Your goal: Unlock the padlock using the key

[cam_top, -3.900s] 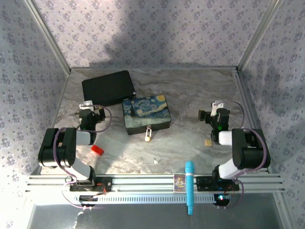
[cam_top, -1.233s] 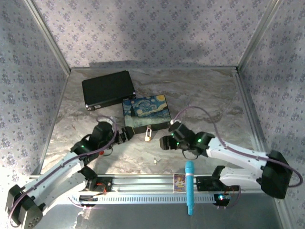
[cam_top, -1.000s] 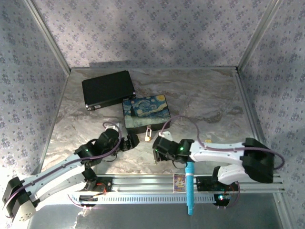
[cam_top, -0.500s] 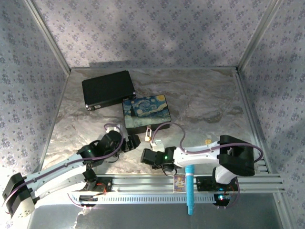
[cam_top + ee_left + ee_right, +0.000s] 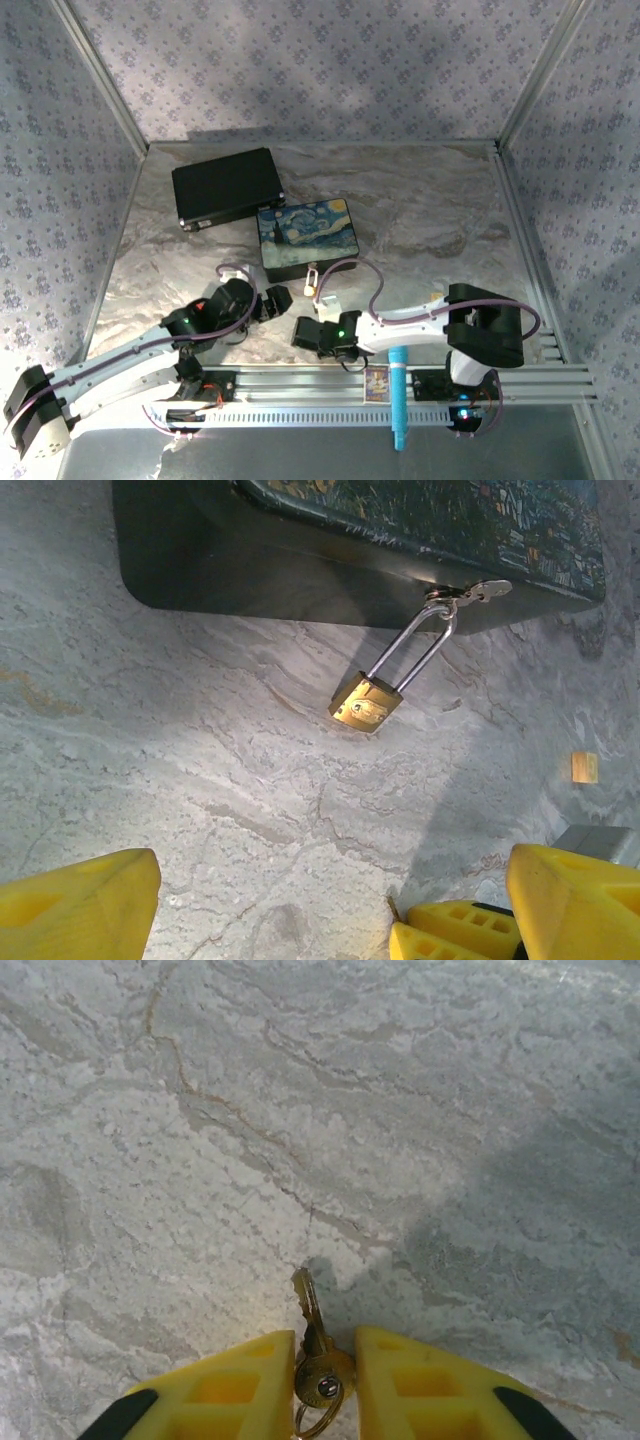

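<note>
The padlock (image 5: 368, 704) has a brass body resting on the table, and its silver shackle (image 5: 412, 645) hangs from the hasp of the painted box (image 5: 330, 530). From above, the padlock (image 5: 312, 283) lies just in front of that box (image 5: 305, 238). My left gripper (image 5: 277, 299) is open a little left of the padlock, with bare table between its yellow fingers (image 5: 80, 900). My right gripper (image 5: 325, 1375) is low on the table, shut on the round head of the key (image 5: 318, 1345). The key's blade points forward. The right gripper (image 5: 304, 331) sits in front of the padlock.
A black case (image 5: 225, 185) lies at the back left. A small wooden block (image 5: 437, 297) is on the right, and a red cap (image 5: 200, 305) peeks out by the left arm. A blue marker (image 5: 397, 390) rests on the front rail.
The right arm swung from the right side across the front to the key and closed around its head. The left arm reached in beside the padlock and has barely shifted lately.
</note>
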`<action>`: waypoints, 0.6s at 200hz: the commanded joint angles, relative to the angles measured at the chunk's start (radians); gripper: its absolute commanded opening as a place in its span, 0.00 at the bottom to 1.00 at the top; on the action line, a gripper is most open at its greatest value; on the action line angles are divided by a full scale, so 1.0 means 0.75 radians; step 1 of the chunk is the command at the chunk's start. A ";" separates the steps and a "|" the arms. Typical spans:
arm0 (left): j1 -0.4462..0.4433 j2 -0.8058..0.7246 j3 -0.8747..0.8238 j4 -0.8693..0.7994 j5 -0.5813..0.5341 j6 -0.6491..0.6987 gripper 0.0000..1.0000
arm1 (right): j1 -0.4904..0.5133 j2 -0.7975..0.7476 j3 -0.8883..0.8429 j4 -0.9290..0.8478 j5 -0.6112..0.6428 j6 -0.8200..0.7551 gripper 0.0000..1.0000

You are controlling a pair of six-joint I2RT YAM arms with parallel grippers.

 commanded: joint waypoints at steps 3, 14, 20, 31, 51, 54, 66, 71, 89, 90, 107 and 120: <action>-0.011 -0.015 -0.003 0.011 -0.028 -0.025 0.89 | 0.027 0.052 -0.007 0.000 -0.026 0.064 0.19; -0.015 -0.017 -0.003 0.014 -0.032 -0.027 0.89 | 0.035 0.051 -0.010 -0.004 -0.019 0.074 0.15; -0.017 -0.019 -0.003 0.014 -0.033 -0.028 0.88 | 0.039 0.049 -0.013 -0.004 -0.017 0.074 0.13; -0.019 -0.016 -0.003 0.024 -0.036 -0.031 0.87 | 0.041 0.045 -0.024 0.000 -0.019 0.074 0.08; -0.026 -0.004 -0.006 0.069 -0.024 -0.037 0.81 | 0.033 0.023 -0.051 0.014 -0.024 0.063 0.01; -0.027 0.000 -0.005 0.078 -0.022 -0.038 0.81 | 0.030 0.018 -0.055 0.016 -0.024 0.062 0.01; -0.027 0.011 -0.005 0.107 -0.004 -0.050 0.80 | 0.025 -0.009 -0.075 0.027 -0.019 0.056 0.01; -0.029 0.019 -0.003 0.116 0.002 -0.053 0.80 | 0.025 -0.020 -0.080 0.030 -0.018 0.048 0.01; -0.038 0.031 -0.003 0.148 0.009 -0.086 0.80 | 0.017 -0.052 -0.088 0.024 -0.012 0.021 0.00; -0.038 0.030 -0.004 0.150 0.010 -0.089 0.79 | 0.017 -0.053 -0.089 0.024 -0.013 0.017 0.00; -0.039 0.029 -0.029 0.221 0.022 -0.167 0.76 | -0.002 -0.085 -0.079 0.011 -0.017 -0.032 0.00; -0.040 0.031 -0.067 0.323 0.050 -0.256 0.72 | -0.022 -0.108 -0.074 0.000 -0.027 -0.063 0.00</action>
